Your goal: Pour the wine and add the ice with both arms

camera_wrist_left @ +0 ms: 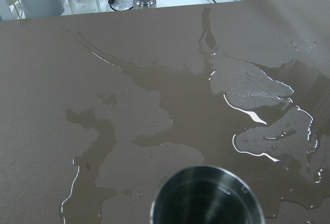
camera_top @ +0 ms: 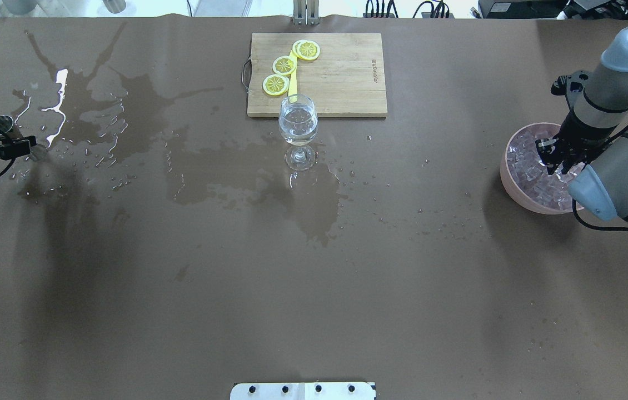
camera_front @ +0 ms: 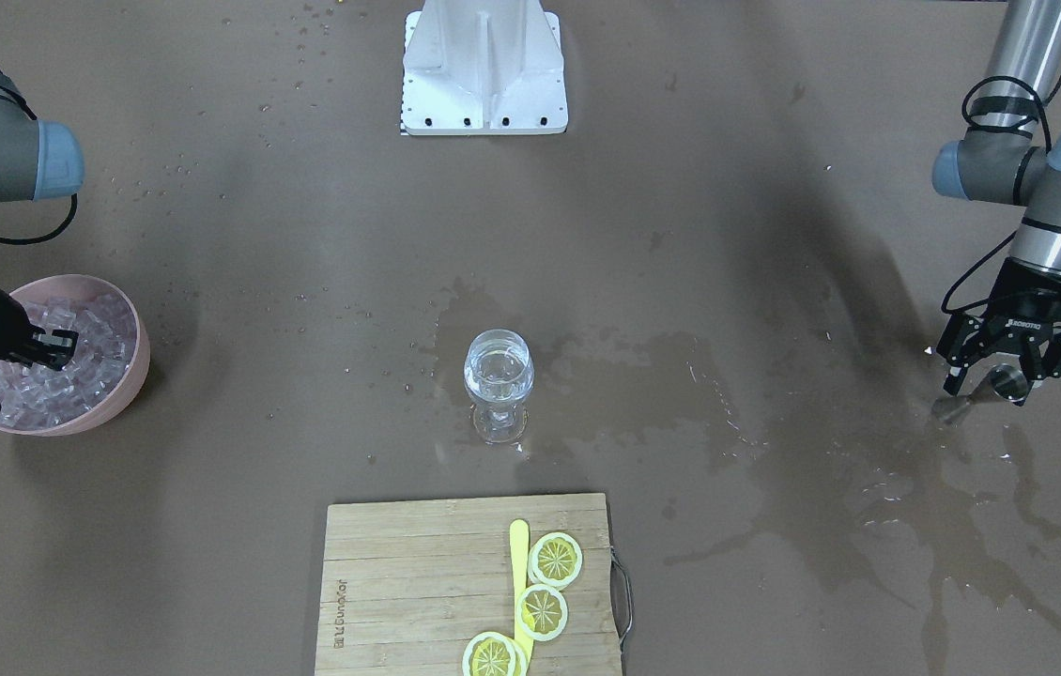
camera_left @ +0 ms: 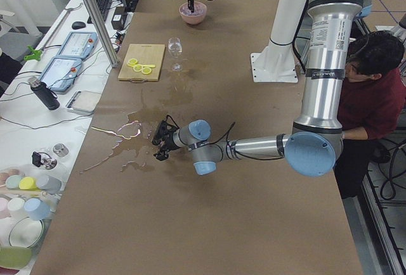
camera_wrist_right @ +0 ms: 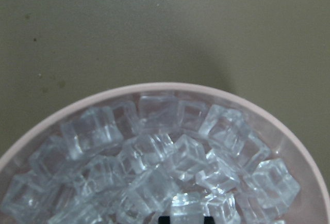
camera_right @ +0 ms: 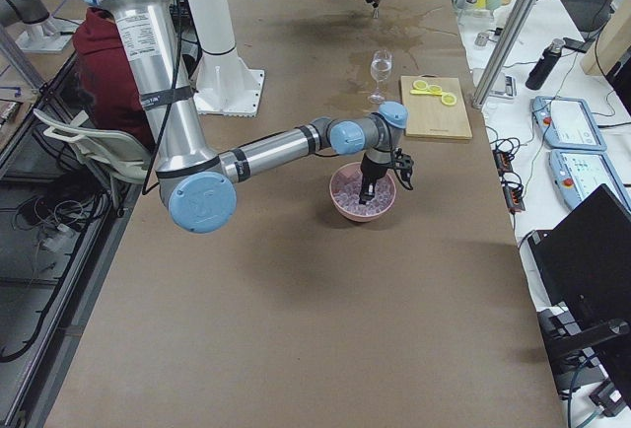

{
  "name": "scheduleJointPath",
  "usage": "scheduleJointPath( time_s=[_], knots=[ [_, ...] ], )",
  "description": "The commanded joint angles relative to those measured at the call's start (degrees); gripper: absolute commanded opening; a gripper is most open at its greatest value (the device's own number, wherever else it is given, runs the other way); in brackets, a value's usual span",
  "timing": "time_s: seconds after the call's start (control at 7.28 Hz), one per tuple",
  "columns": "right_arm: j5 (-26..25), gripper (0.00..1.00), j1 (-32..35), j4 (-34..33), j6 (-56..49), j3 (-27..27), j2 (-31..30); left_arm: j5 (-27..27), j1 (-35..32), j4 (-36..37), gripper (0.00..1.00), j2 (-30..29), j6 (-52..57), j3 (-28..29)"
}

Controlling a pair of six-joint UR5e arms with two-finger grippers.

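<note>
My left arm is stretched far out to my left, the forearm low and almost level over the table. My left fingers are clamped on a small steel jigger. Its open cup shows at the lower edge of the wrist view. Wide puddles lie on the brown cover under and beyond these fingers.

My right arm reaches to the other side, the wrist bent so that my right fingers point down into a pink bowl full of ice. The tips are among the cubes with a narrow gap between them; I cannot tell whether they press a cube.

The wine is in the stemmed glass. The glass stands upright on a wet patch, well apart from both pairs of fingers and about midway between them. Just beside the glass, away from my base, lies a wooden board with lemon slices. A person sits near my base, and a white side table carries tablets and cups.
</note>
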Motion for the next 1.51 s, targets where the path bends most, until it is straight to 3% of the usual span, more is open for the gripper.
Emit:
scheduleJointPath(
  time_s=[0.0,0.27,0.96,1.1,1.37],
  knots=[
    [2.3,0.25,1.2,-0.5,0.3,2.7,0.0,0.9,0.1,-0.2,0.9,0.1,0.0,0.5],
    [2.6,0.25,2.8,-0.5,0.1,3.0,-0.1,1.7,0.5,-4.2,0.9,0.2,0.1,2.5],
    [2.3,0.26,6.3,-0.5,-1.0,4.2,0.1,6.9,3.9,-4.7,0.9,0.1,0.1,2.6],
    [2.5,0.2,6.7,-0.5,-1.0,5.1,0.1,6.9,3.9,-4.7,0.9,0.2,0.2,2.7],
    [2.6,0.19,6.8,-0.5,-1.0,5.9,0.1,6.9,4.0,-4.6,0.9,-0.1,0.4,2.8]
  ],
)
